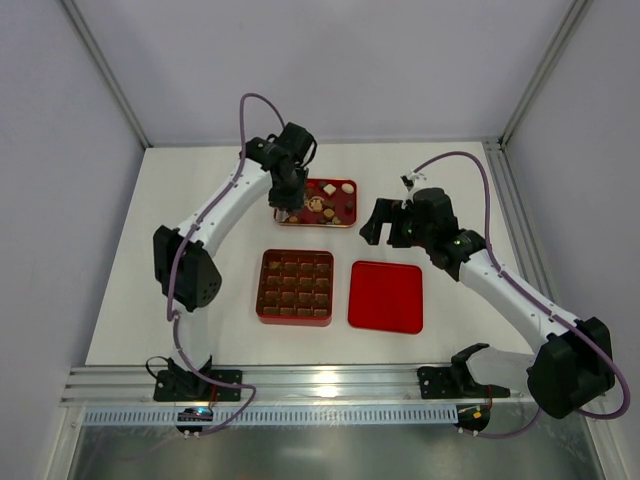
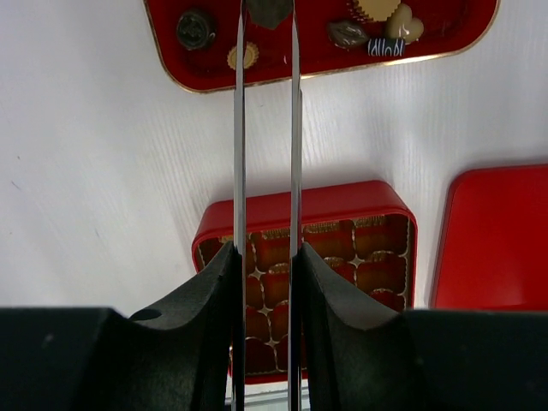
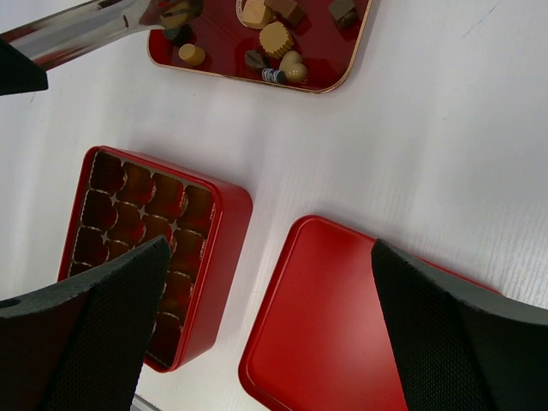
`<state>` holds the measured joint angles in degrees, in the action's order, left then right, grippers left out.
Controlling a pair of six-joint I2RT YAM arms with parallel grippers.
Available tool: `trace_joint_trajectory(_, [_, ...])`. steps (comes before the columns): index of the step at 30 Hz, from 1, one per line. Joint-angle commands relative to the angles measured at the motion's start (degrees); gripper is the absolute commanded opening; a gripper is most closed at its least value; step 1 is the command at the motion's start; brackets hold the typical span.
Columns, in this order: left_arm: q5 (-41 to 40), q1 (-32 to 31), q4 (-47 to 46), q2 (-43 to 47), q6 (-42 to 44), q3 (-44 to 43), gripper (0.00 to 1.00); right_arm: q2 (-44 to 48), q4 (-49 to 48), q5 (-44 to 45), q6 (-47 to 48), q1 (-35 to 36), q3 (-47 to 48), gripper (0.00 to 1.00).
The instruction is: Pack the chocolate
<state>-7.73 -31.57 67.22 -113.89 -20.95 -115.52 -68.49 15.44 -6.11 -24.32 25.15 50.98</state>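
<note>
Pinching a dark chocolate (image 2: 268, 10) over the tray (image 2: 462, 30), left tool (image 1: 288, 207); right tool (image 1: 383, 228) spread wide, empty.

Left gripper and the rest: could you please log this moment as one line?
left gripper: closed on dark chocolate over tray | right gripper: open, empty | box: one chocolate

Red box (image 3: 229, 235), red lid (image 3: 334, 317), brown, tan, white chocolate (image 3: 276, 38).
</note>
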Motion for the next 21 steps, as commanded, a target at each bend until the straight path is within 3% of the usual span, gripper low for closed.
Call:
trace_joint_trajectory(1, [1.66,0.28,0.45,6.12,-1.2,2.23,0.3,1.16,-2.08,0.22,0.06,0.25,-0.44,1.0])
trace_joint_trajectory(21, [7.28,-0.59,0.81,30.38,-3.66,24.81,0.3,0.9,-2.87,0.66,-1.08,0.25,-2.11,1.0])
